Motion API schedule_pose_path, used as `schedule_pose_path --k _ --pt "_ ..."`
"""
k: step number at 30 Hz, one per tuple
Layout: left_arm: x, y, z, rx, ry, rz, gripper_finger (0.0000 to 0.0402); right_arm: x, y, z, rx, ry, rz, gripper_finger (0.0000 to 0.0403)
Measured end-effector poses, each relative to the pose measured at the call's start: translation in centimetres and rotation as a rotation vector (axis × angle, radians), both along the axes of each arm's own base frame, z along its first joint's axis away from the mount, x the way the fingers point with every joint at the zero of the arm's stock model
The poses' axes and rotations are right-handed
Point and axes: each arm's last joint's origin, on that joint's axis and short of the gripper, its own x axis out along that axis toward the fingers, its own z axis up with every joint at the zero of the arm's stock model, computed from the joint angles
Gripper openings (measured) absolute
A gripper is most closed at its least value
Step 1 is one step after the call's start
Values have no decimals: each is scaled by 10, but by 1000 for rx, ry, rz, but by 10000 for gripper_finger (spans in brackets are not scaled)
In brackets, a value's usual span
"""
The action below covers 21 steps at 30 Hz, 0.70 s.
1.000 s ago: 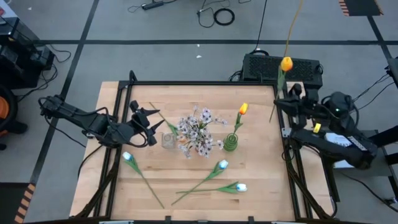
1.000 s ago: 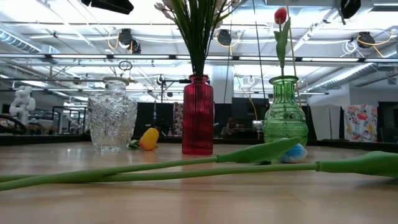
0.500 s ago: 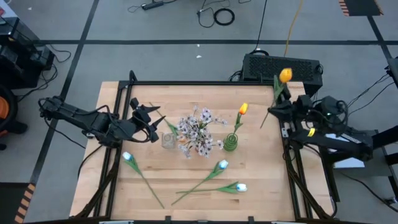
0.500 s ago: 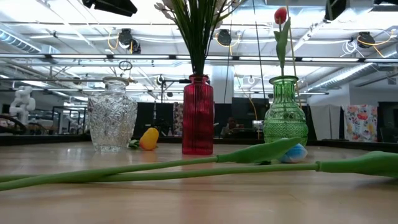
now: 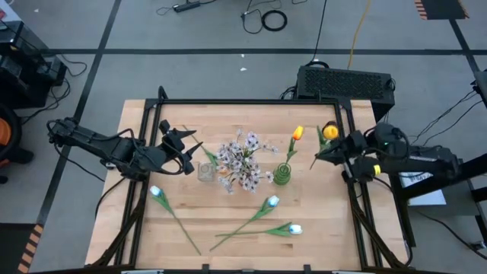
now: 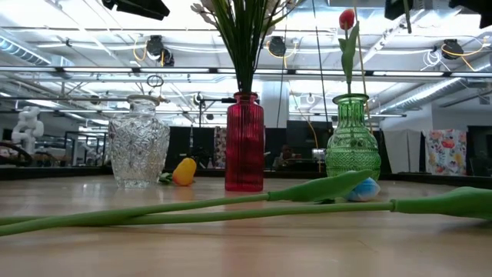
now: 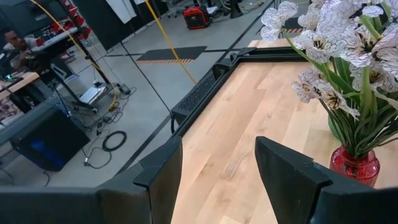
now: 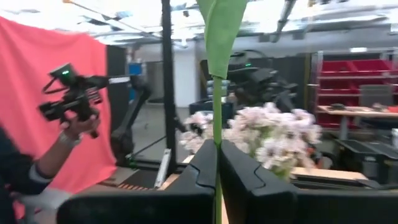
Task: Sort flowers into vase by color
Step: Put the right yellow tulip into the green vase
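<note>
A yellow tulip is pinched by its stem in the closed fingers of the right gripper at the surface's right edge, just right of the green vase. The stem is held steeply upright; the left gripper, fingers parted and empty, is parked near the left edge.

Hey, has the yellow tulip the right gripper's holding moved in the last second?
Yes. In the high view the yellow tulip, clamped in the right gripper, has come off the black box beyond the table, in toward the green vase.

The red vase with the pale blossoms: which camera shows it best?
The low view: the red vase stands side-on, whole. From above, the high view shows only the blossoms hiding it. The left wrist view catches its shoulder at the edge; the right wrist view shows only the blossoms.
</note>
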Motion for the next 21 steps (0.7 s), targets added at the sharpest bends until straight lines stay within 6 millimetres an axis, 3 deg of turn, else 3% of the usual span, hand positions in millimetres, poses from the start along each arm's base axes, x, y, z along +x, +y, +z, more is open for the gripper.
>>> schedule_pose_path --k 10,21 --pt "0 0 0 0 1 0 208 37 6 -14 -92 73 -12 0" --pt "-1 0 -1 5 14 0 208 56 13 -25 -125 122 -28 0"
